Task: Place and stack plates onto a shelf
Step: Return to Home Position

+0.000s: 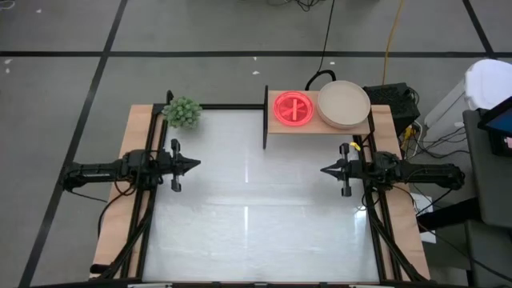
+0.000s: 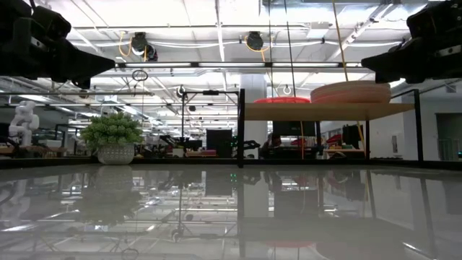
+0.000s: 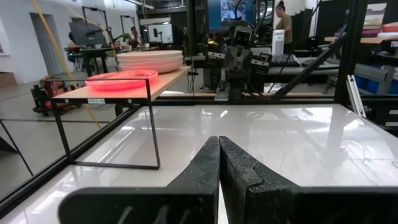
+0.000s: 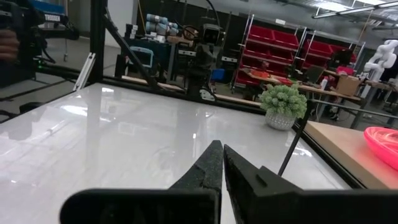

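Every plate in view lies on the shelf [image 1: 314, 128], which stands at the far right of the worktop [image 1: 256, 216]; a red stack [image 1: 294, 108], glowing pink-orange, takes the shelf's left part, and a beige stack [image 1: 344, 104] of larger plates sits just beside it, perhaps touching; the low view shows a salmon edge under the beige top, but how many lie in each pile I cannot tell.

The plates look stiff, light and smooth-glazed, so likely to slide on one another and to chip if knocked; the thin raised rim is the only fair place to take hold, pinched at the edge nearest the arm — a sideways nudge would probably shift a whole pile.

The left pincer [image 1: 196, 164] hovers over the worktop's left side, fingers pressed together on nothing; the right pincer [image 1: 324, 170] faces it from the right, near the shelf's front edge but apart from it, likewise closed and empty.

The worktop is white and glossy as a mirror, slick by the look of it, with wooden rails along both sides; a small potted plant [image 1: 182, 112] stands at the far left, well apart from the shelf; beyond lies an open workshop — ceiling lights, racks, hanging cables — and a person [image 3: 283, 22] stands far off
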### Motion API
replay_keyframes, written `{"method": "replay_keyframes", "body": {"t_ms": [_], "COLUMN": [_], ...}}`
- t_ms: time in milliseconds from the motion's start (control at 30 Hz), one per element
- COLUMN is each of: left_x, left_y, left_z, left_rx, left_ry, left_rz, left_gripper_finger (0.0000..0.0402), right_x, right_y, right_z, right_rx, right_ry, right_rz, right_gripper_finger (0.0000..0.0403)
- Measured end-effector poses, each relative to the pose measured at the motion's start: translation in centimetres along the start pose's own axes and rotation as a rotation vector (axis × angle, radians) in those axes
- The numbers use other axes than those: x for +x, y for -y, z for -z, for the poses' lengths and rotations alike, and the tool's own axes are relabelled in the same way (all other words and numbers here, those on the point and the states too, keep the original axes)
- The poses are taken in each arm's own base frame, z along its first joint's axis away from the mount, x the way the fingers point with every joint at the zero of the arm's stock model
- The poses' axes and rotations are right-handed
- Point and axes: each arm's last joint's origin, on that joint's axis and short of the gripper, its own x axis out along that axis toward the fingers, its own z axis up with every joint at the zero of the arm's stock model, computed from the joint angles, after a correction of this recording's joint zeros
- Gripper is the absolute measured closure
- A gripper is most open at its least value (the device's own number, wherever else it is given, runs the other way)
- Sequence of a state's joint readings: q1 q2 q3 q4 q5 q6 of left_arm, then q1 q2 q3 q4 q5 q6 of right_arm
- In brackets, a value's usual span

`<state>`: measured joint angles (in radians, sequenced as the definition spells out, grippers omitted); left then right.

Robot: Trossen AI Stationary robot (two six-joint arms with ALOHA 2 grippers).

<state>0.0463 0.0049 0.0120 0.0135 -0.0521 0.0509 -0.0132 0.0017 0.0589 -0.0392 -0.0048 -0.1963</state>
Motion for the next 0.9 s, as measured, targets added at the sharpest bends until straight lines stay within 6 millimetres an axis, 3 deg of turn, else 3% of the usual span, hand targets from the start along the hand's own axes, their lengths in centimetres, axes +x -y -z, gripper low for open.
{"method": "replay_keyframes", "body": {"t_ms": [900], "left_x": [0.02], "left_y": [-0.02], "left_z": [-0.28], "left_rx": [0.002], "left_ry": [0.036], "left_rz": [-0.006], "left_gripper_finger": [0.0398], "right_x": [0.00], "right_y": [0.05], "right_z": [-0.20], "right_rx": [0.027], "right_ry": [0.021], "right_rz": [0.006], "right_gripper_finger": [0.0403]}}
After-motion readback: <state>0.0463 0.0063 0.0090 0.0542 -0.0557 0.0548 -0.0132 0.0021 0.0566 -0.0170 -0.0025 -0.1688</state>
